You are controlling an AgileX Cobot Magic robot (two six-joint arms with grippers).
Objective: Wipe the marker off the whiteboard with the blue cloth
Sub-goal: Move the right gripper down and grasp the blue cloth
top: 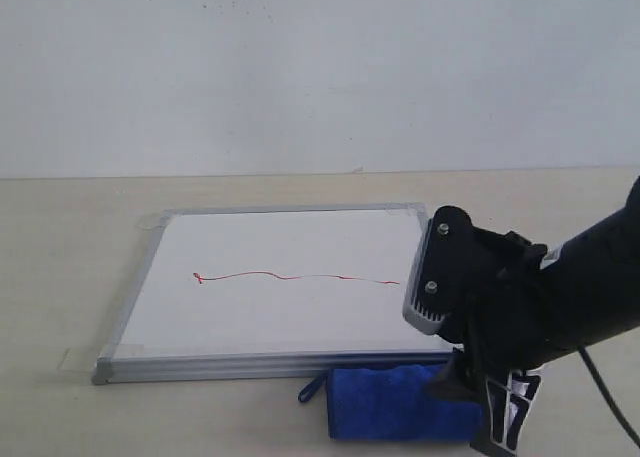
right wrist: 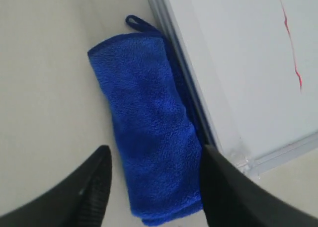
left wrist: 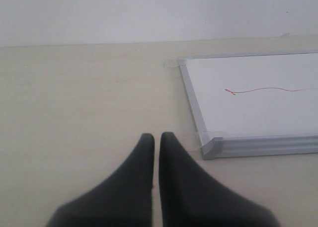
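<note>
You are at the pick-up step: nothing has been wiped, and the marker (top: 300,276) runs across the whiteboard (top: 280,322). The blue cloth (right wrist: 139,98) lies rolled on the surface (top: 60,237), pressed along the board's near frame toward its right corner. Your right tool (right wrist: 155,152) is half open and hangs over the cloth with one finger on each side of it, gripping nothing yet. Your left tool (left wrist: 156,136) is clenched on nothing, off the board near its near left corner. Next, I judge, you need to lower the right tool and close across the roll; the finger on the board side has little room beside the frame, so mind the aluminium edge. In the exterior view your right arm covers the board's near right corner and part of the cloth. How high the fingertips sit I cannot tell
</note>
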